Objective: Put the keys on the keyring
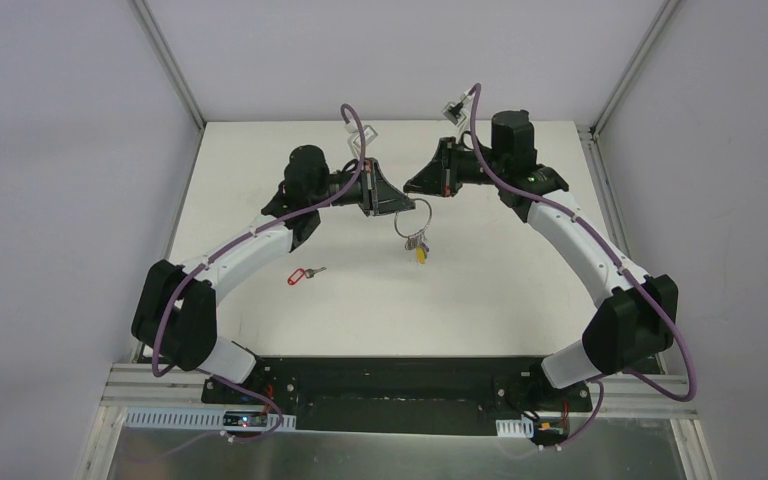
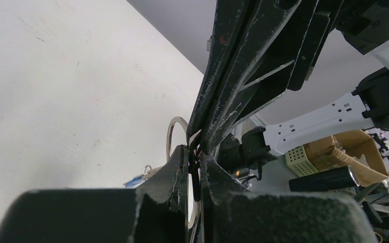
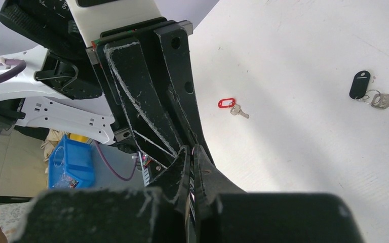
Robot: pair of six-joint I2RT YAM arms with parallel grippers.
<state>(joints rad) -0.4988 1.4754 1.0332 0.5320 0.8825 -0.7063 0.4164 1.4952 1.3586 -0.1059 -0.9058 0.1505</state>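
Overhead, the left gripper (image 1: 403, 205) pinches the keyring (image 1: 416, 238) aloft; the right gripper (image 1: 412, 188) is closed beside it, its grip unclear. Hold the ring steady; the red-tagged key (image 1: 305, 273) lies at its eight o'clock.

Both arms reach forward and bend inward at the elbows, with the wrists turned toward each other at mid-table. Left gripper (image 1: 405, 205) points right and right gripper (image 1: 412, 187) points left. Their tips meet, raised off the surface.

Left wrist view: left fingers are pinched tight on the keyring (image 2: 169, 137), and the right fingers come in from above to the same spot.

Right wrist view: right fingers are pressed nearly together with a hairline gap. What lies between them cannot be made out.
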